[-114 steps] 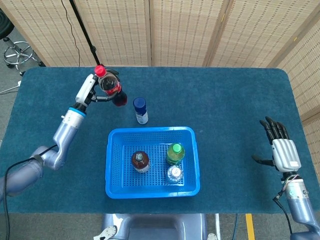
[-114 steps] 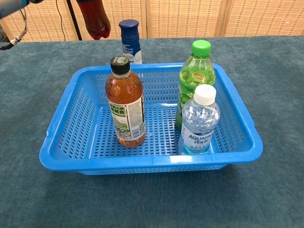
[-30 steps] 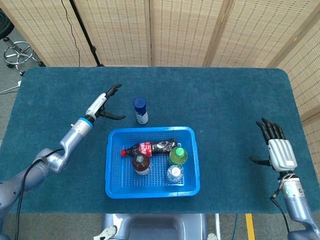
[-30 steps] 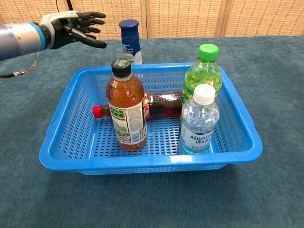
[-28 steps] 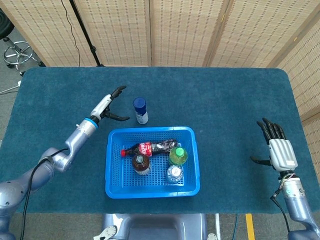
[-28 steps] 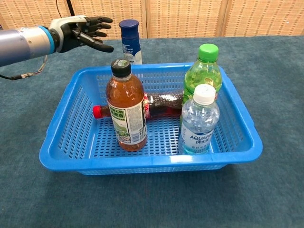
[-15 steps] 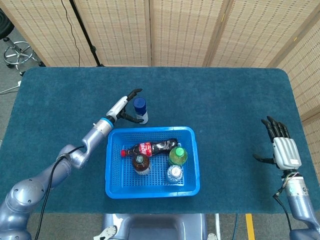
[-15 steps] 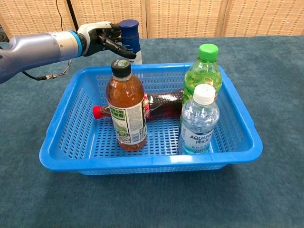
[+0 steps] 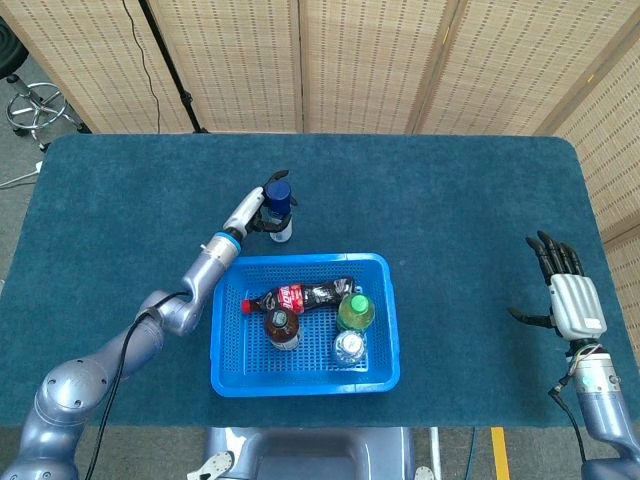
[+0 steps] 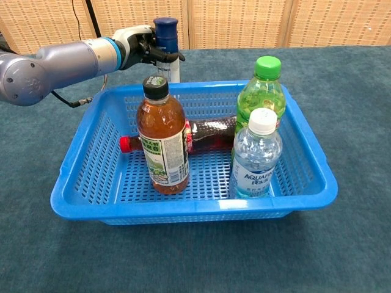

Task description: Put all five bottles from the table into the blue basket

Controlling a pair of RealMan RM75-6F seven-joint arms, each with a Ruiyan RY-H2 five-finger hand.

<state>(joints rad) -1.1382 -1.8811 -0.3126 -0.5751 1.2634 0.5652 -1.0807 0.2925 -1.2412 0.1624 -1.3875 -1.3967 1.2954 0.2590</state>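
The blue basket [image 9: 225,330] [image 10: 183,210] sits at the table's near middle. Inside, a brown tea bottle [image 9: 281,325] [image 10: 162,137], a green bottle [image 9: 351,308] [image 10: 259,97] and a clear water bottle [image 9: 349,347] [image 10: 256,155] stand upright. A red-capped cola bottle [image 9: 300,295] [image 10: 211,131] lies on its side behind them. Just beyond the basket's far rim is a blue-capped bottle [image 9: 279,205] [image 10: 167,36]; my left hand [image 9: 258,214] [image 10: 143,46] grips it from the left with fingers wrapped around its body. My right hand [image 9: 568,295] hovers open at the table's right edge, far from everything.
Woven folding screens [image 9: 360,60] stand behind the dark blue table [image 9: 450,200]. A black stand pole [image 9: 165,60] and a stool [image 9: 35,105] are off the far left corner.
The cola bottle my left hand held 3.8 s ago now lies in the basket. That hand swept right to the blue-capped bottle and closed around it. The right hand barely moved.
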